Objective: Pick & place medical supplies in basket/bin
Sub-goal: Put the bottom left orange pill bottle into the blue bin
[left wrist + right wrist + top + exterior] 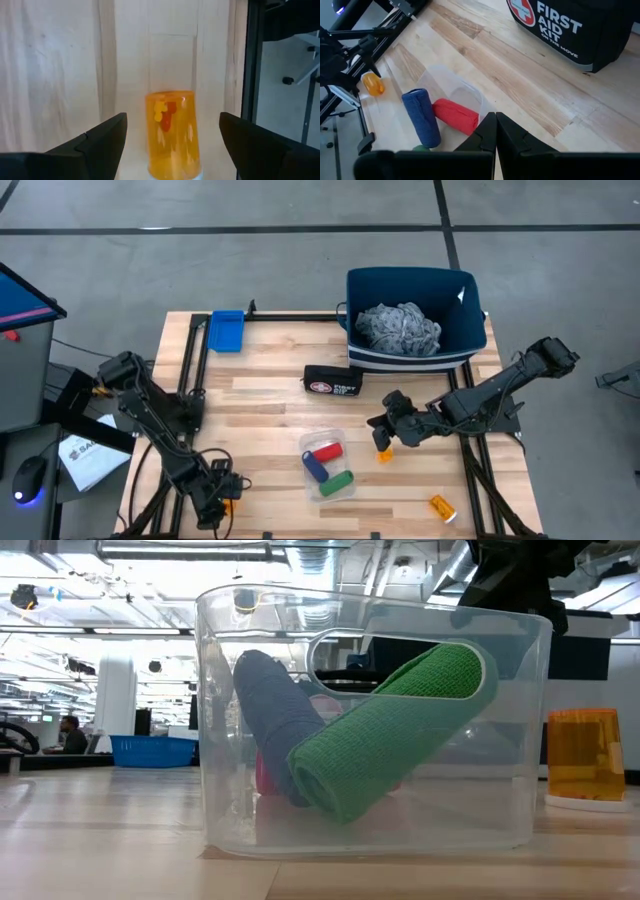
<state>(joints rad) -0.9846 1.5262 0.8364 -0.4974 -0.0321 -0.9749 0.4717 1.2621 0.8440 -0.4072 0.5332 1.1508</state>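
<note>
Amber plastic, hard and light: the small translucent orange pill bottle [172, 134] lies on its side near the table's front left corner, between the left gripper [172, 145]'s spread fingers. It looks slick, so squeeze mid-body. The right gripper [495, 131], jaws together and empty, hovers beside the clear tub [327, 464].

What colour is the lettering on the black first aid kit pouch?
White, clearest in the right wrist view: first aid kit pouch.
</note>
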